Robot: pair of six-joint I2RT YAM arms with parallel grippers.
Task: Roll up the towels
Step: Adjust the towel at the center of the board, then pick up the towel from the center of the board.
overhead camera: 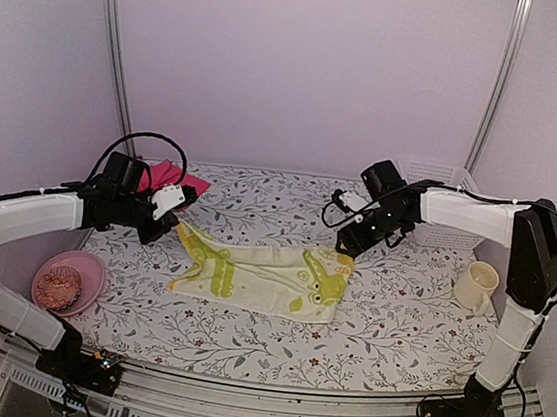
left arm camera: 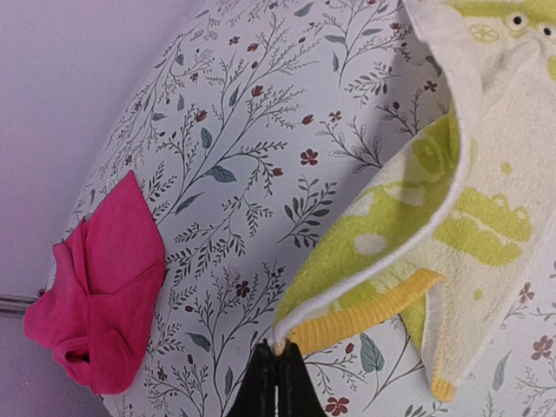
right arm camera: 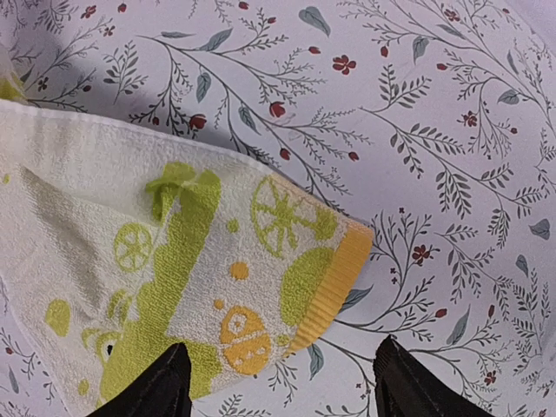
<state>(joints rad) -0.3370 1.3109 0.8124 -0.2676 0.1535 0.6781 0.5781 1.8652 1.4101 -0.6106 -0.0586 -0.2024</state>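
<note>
1. The left fingers [left arm camera: 265, 387] are pinched tight on a corner of the yellow-green towel [overhead camera: 261, 277], holding it lifted. The right fingers [right arm camera: 152, 387] stand wide apart above the opposite, orange-hemmed end, holding nothing.
2. Nearest, at the left of the table [overhead camera: 243, 340], sits the pink bowl [overhead camera: 69, 280], apart from both towels.
3. Mid-table the yellow-green towel lies stretched out but creased; this looks like flattening ahead of rolling.
4. The next move likely calls for lowering the held corner, then taking one short end to start the roll.
5. Farthest, back left, the pink towel [overhead camera: 166, 176] lies crumpled, not yet rolled.
</note>
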